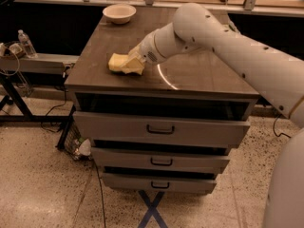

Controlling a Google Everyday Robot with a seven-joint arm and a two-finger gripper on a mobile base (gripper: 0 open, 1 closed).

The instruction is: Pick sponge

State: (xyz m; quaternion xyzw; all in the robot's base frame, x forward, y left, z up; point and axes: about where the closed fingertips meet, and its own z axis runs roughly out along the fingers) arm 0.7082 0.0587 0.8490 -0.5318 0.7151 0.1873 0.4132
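The yellow sponge [118, 62] is at the left part of the wooden cabinet top [199, 75], close to the surface. My gripper [135, 63] reaches in from the right on the white arm [228, 46]. Its pale yellow fingers [136, 57] are closed around the sponge's right end. The fingers cover that end of the sponge. I cannot tell whether the sponge still touches the cabinet top.
A white bowl [119, 13] stands at the back left corner of the cabinet top. The cabinet has three shut drawers [160, 129] in front. A side stand at the left holds a water bottle [26, 42]. Cables run over the floor.
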